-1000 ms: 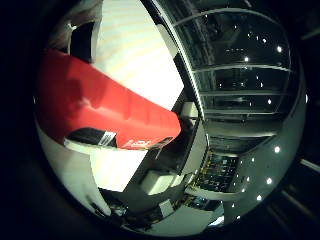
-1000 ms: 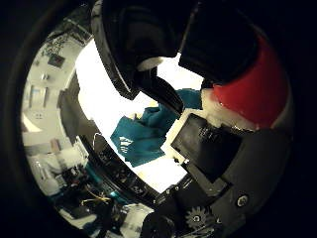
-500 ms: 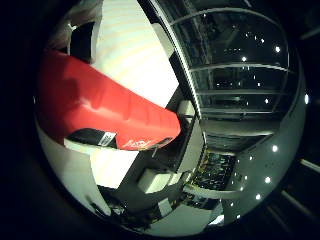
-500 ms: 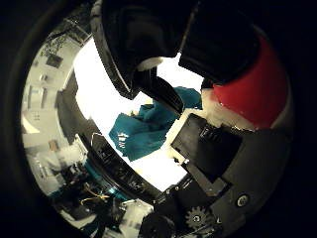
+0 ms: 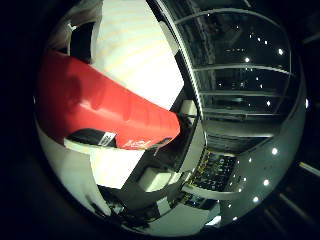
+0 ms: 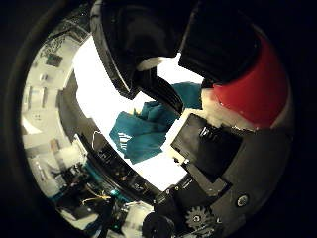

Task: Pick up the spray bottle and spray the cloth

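We have the red spray bottle [image 5: 107,117] clamped in our hand [image 6: 208,148], fingers [image 6: 129,44] curled round it, lifted off the white surface [image 6: 99,99]. The teal cloth [image 6: 143,131] lies below, so the bottle hangs over it for spraying.

A: Any change over the last second?

B: Small. In the thumb side view the teal cloth [image 6: 143,131] on the white table [image 6: 99,94] now sits nearer the frame centre, a little higher than before; the whole scene moved with it, so that is camera motion.

A: Little finger side?

B: The red spray bottle [image 5: 100,107] fills the left as before; the background shelving at lower right drifted slightly. Grip of the hand [image 6: 208,148] unchanged.
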Robot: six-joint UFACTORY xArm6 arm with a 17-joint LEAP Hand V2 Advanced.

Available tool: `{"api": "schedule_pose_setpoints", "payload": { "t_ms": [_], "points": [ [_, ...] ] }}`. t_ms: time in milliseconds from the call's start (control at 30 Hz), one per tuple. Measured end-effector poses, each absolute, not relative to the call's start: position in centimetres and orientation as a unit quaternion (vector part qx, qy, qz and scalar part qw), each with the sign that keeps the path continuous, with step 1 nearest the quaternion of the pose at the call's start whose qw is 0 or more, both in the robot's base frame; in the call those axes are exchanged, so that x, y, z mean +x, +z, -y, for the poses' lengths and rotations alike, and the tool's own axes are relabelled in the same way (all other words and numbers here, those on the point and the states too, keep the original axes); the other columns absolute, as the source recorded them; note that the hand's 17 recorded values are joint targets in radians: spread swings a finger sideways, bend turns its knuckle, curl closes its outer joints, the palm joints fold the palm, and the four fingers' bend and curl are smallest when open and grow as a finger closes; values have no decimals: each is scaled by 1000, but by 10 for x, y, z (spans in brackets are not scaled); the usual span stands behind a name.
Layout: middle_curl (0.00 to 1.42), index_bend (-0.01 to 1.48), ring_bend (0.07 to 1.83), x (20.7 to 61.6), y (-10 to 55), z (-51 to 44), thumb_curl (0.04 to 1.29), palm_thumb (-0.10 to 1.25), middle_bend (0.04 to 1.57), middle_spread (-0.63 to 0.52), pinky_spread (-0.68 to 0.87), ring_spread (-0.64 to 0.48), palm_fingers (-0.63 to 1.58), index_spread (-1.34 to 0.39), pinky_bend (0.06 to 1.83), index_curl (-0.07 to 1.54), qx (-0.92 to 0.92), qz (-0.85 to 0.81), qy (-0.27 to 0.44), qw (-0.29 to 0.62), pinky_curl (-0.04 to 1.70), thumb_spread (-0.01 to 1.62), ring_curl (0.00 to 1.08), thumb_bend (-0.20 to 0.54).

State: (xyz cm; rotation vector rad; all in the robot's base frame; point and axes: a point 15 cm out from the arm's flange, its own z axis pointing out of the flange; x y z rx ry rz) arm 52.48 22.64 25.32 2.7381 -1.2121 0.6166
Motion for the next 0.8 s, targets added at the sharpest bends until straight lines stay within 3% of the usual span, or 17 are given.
{"api": "schedule_pose_setpoints", "payload": {
  "t_ms": [200, 600, 800],
  "points": [
    [686, 1148, 1464, 536, 295, -249, 871, 995, 1415, -114, -129, -187, 1145, -229, 1039, 821, 880, 439, 180, -27, 1436, 841, 696, -17],
    [687, 1148, 1464, 542, 371, -342, 877, 994, 1415, -115, -129, -187, 1146, -229, 1039, 821, 834, 493, 30, -247, 1436, 839, 696, -17],
    [688, 1143, 1466, 555, 371, -377, 876, 998, 1416, -115, -129, -187, 1142, -231, 1040, 822, 807, 487, -28, -333, 1436, 838, 696, -16]
  ]
}}
